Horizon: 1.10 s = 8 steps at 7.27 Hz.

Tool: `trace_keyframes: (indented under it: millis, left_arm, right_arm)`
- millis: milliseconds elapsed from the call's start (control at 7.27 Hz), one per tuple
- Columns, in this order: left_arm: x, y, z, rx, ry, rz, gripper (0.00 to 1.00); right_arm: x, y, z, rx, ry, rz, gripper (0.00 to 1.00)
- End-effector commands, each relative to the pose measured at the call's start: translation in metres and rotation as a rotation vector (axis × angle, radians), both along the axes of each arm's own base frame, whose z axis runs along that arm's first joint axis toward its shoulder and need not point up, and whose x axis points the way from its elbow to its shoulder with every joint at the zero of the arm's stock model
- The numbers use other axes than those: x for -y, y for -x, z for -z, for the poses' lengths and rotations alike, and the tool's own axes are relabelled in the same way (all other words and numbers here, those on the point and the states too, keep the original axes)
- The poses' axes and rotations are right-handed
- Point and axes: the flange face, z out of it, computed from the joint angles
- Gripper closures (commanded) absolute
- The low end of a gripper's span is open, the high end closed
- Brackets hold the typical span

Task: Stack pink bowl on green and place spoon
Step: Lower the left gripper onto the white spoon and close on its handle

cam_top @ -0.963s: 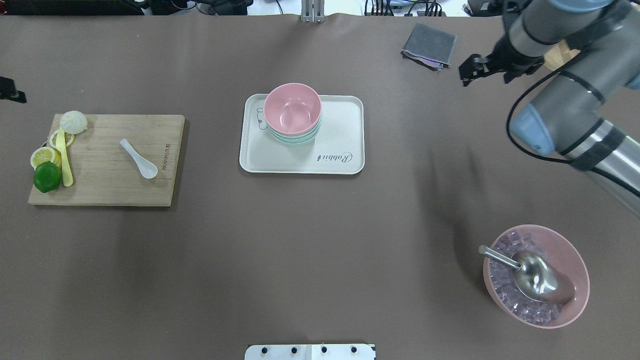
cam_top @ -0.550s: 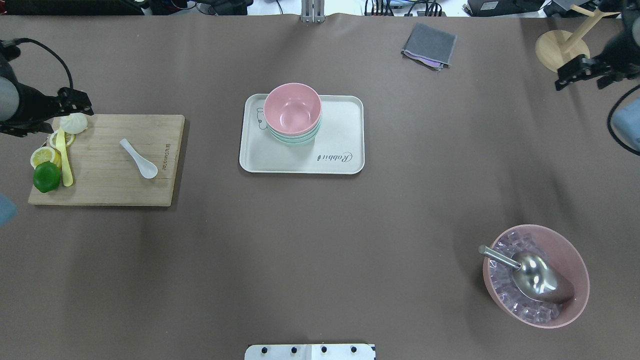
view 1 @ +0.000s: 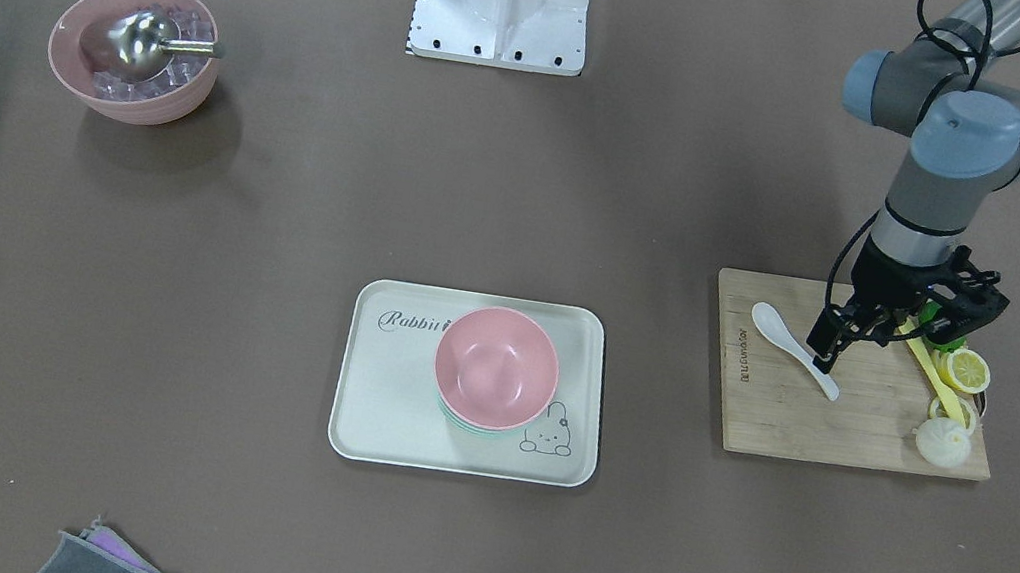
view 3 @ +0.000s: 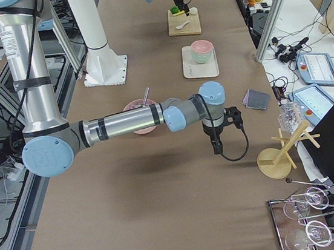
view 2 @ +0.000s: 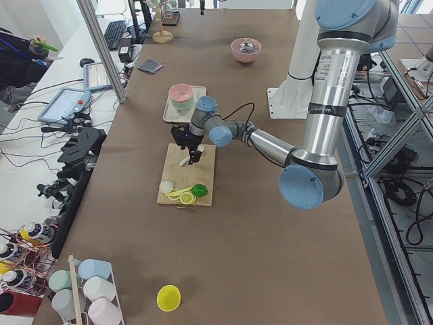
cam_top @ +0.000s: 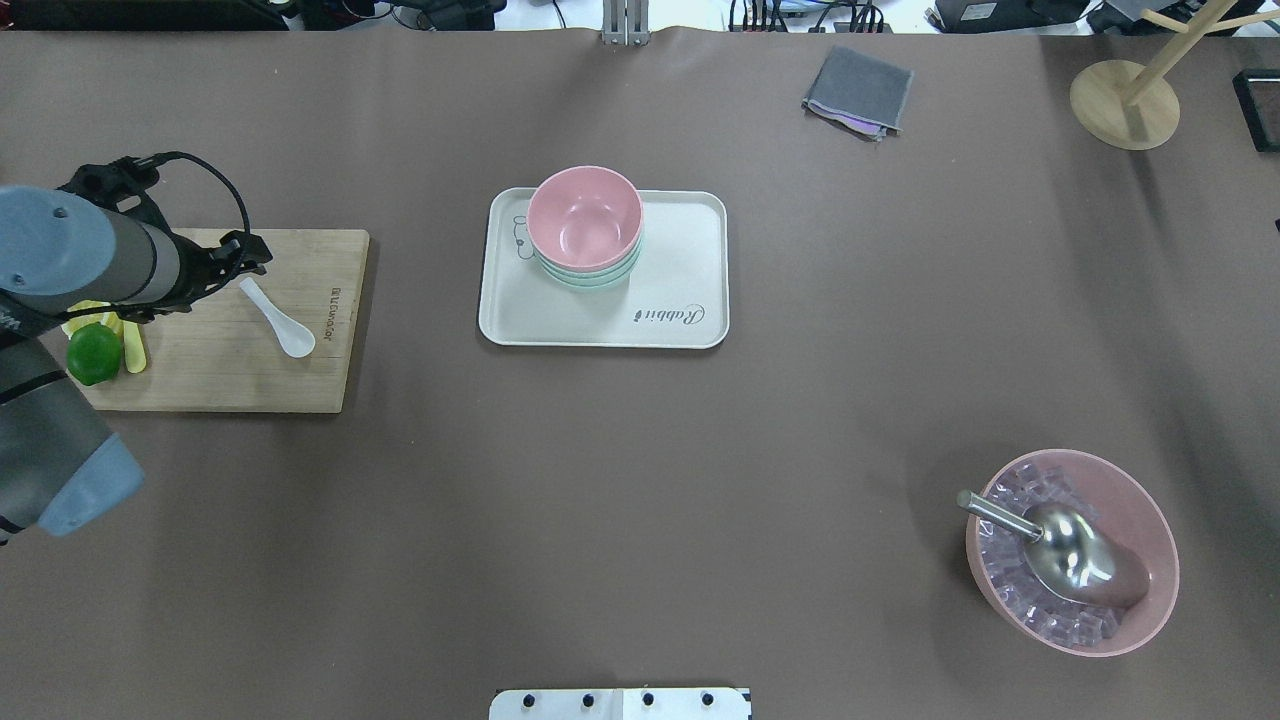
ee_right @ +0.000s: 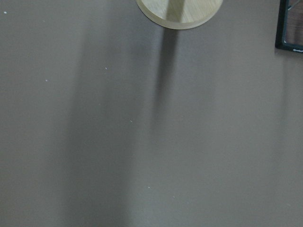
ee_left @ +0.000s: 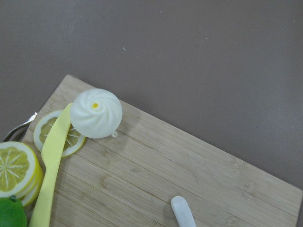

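Observation:
The pink bowl (cam_top: 585, 220) sits nested on the green bowl (cam_top: 592, 281) on the cream tray (cam_top: 680, 300); the stack also shows in the front view (view 1: 496, 365). The white spoon (cam_top: 280, 318) lies on the wooden cutting board (cam_top: 220, 380). My left gripper (cam_top: 250, 255) hovers just above the spoon's handle end (view 1: 825, 379); it looks open and holds nothing. The left wrist view shows only the handle tip (ee_left: 182, 210). My right gripper (view 3: 219, 150) shows only in the exterior right view, low over bare table, and it is open.
On the board's far-left side lie a white bun (ee_left: 96, 113), lemon slices (ee_left: 14, 168), a green lime (cam_top: 95, 352) and a yellow knife (ee_left: 49, 179). A pink bowl of ice with a metal scoop (cam_top: 1070, 550) is near right. A grey cloth (cam_top: 860, 90) and wooden stand (cam_top: 1125, 100) are at the far right.
My left arm has come in from the left edge to over the board beside the spoon. My right arm has swung right, out of the overhead view.

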Motion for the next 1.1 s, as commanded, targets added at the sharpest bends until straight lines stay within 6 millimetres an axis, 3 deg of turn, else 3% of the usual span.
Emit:
trace_keyframes:
  millis: [0, 138, 825, 962]
  left_arm:
    - [0.018, -0.039, 0.006, 0.011, 0.005, 0.049, 0.17]
    - [0.018, -0.040, 0.004, 0.016, 0.003, 0.052, 0.28]
    - [0.011, -0.038, -0.008, 0.032, 0.009, 0.041, 0.31]
    - [0.011, -0.039, -0.008, 0.032, 0.009, 0.039, 0.38]
  right_arm:
    - [-0.017, -0.027, -0.022, -0.009, -0.010, 0.015, 0.00]
    - [-0.016, -0.027, -0.019, -0.012, -0.010, 0.014, 0.00]
    - [-0.014, -0.027, -0.015, -0.016, -0.016, 0.013, 0.00]
    - [-0.014, -0.028, -0.015, -0.018, -0.017, 0.013, 0.00]
